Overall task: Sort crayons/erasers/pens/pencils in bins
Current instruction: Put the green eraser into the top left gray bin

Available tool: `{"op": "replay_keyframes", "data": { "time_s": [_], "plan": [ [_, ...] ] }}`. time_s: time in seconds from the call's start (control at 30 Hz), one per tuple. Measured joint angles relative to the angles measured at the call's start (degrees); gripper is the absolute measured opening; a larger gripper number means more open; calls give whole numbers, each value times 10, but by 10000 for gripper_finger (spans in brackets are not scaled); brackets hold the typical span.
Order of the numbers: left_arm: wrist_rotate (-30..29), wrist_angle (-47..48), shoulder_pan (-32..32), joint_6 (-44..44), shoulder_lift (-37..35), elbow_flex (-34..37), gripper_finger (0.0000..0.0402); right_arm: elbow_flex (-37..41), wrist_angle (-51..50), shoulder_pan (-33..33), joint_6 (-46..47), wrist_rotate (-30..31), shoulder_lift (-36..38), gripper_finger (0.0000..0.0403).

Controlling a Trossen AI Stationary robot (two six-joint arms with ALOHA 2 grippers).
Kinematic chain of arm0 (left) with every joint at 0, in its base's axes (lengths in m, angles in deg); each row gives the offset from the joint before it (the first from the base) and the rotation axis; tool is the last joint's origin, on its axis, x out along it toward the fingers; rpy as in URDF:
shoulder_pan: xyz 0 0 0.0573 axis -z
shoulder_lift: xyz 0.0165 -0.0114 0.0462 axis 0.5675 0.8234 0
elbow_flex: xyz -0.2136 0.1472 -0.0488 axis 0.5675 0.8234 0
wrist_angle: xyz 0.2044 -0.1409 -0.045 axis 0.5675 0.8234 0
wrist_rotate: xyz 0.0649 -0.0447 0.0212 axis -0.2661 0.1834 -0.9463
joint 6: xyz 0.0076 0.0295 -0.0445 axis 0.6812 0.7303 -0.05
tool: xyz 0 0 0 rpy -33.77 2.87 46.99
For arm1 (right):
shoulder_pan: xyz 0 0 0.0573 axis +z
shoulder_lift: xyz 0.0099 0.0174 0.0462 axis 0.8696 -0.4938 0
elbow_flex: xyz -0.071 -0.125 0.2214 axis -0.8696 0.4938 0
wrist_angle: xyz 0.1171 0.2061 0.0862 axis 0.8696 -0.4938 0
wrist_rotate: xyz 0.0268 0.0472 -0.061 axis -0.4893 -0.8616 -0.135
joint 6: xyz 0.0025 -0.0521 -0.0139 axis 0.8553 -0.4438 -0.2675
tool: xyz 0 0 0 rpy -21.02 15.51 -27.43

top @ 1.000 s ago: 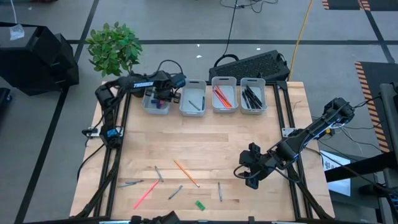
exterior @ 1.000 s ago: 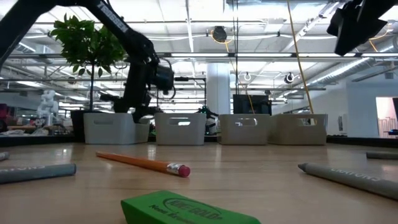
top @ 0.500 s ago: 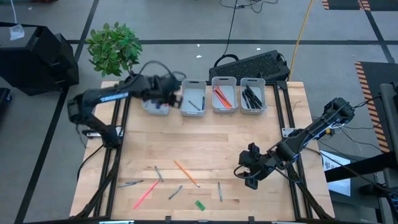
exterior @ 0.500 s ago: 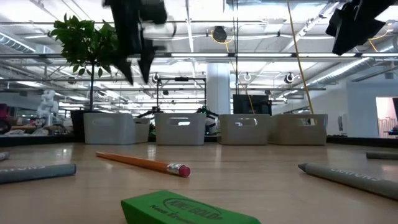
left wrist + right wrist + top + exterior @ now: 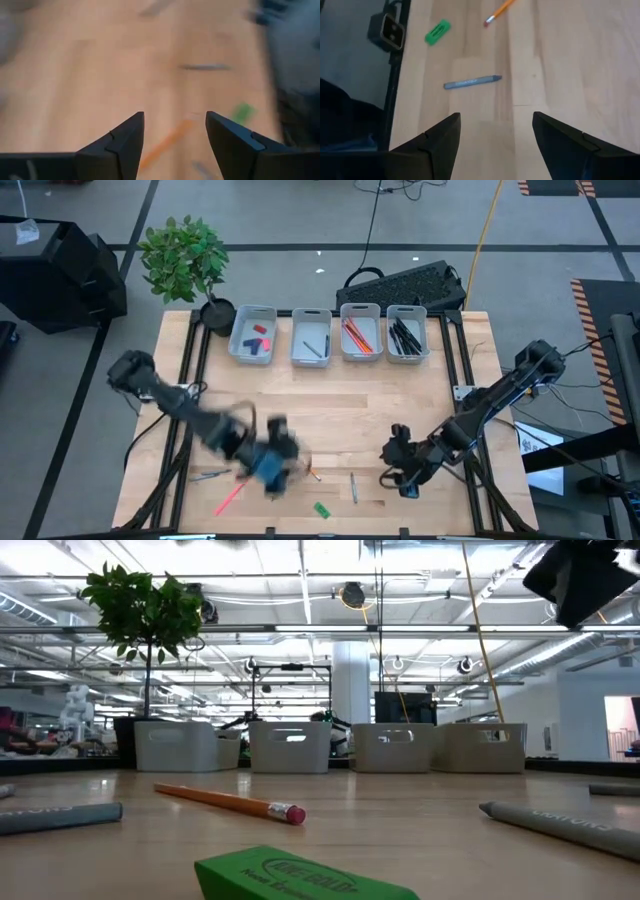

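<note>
Green eraser [image 5: 321, 509] lying just beyond open left end effector [image 5: 272, 463], long axis slanted across bench [image 5: 400, 400]; open right end effector [image 5: 400, 470] farther off.

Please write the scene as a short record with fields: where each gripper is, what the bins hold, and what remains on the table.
left gripper: open, empty, above the loose items at the front of the table
right gripper: open, empty, over the front right of the table
bins: four in a row at the back; the leftmost holds erasers
loose items: green eraser, orange pencil, grey crayon, pink stick
</note>
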Motion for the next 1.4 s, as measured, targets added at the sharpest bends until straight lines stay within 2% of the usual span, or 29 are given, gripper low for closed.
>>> {"op": "replay_keyframes", "data": {
  "time_s": [0.07,0.2,0.37,0.57,0.73,1.1,1.4],
  "plan": [
    [7,-45,44,10,26,0,216,-15,1,3,-12,-1,-11,240],
    [74,-140,71,-48,83,0,216,-50,-1,3,-28,0,-36,240],
    [100,-249,86,59,156,-6,216,-98,-14,7,-47,-1,-57,240],
    [145,-246,67,139,225,-45,216,-105,-50,16,-32,-1,-54,240],
    [180,-246,43,171,258,-57,216,-105,-62,23,-18,-2,-54,240],
    [182,-243,24,269,308,-57,216,-105,-67,28,7,2,-54,240],
    [179,-255,27,286,342,-60,213,-105,-67,28,8,3,-54,240]
  ]
}}
